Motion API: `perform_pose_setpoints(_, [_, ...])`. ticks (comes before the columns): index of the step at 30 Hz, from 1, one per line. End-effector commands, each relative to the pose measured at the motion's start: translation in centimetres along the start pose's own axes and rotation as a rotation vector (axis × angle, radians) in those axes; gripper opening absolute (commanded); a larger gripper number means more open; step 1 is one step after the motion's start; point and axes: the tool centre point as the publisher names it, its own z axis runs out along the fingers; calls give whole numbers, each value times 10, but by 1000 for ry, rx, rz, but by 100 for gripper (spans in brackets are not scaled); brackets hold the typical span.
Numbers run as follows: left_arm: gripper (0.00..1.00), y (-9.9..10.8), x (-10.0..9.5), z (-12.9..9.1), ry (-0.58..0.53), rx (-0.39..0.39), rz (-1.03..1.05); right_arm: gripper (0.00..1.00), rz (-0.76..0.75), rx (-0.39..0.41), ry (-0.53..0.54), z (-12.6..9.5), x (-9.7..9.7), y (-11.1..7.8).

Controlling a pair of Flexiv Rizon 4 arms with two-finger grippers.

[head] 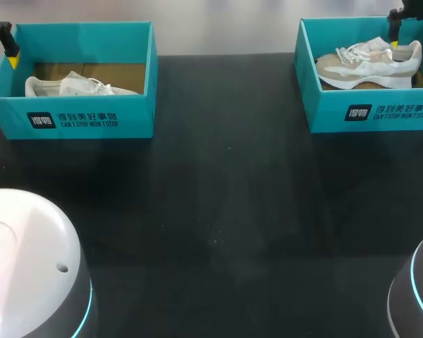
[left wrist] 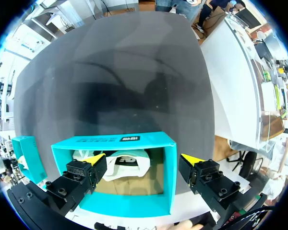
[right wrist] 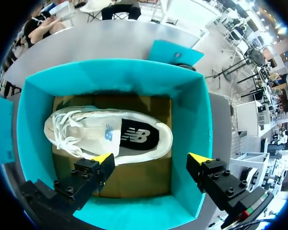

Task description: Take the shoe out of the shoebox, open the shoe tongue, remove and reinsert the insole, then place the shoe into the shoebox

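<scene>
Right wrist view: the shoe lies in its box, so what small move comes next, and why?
Probably lower the right end effector toward the shoe: it hangs open above the shoebox, and the shoe lies untouched inside.

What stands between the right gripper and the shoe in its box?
Nothing visible. The right gripper hovers open over the open-topped box, and the shoe lies uncovered inside, just ahead of the fingertips.

Left shoebox (head: 84, 120) holds shoe (head: 70, 86); right shoebox (head: 374, 113) holds sneaker (head: 370, 65).
</scene>
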Motion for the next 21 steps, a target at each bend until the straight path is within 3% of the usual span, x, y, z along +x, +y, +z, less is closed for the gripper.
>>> perform_pose_setpoints(1, [100,0,0,0,1,0,1,100,1,20,8,15,-2,7])
perform_pose_setpoints(14, [100,0,0,0,1,0,1,100,23,49,19,41,-16,12])
perform_pose_setpoints(21, [100,0,0,0,1,0,1,100,32,74,33,55,-14,17])
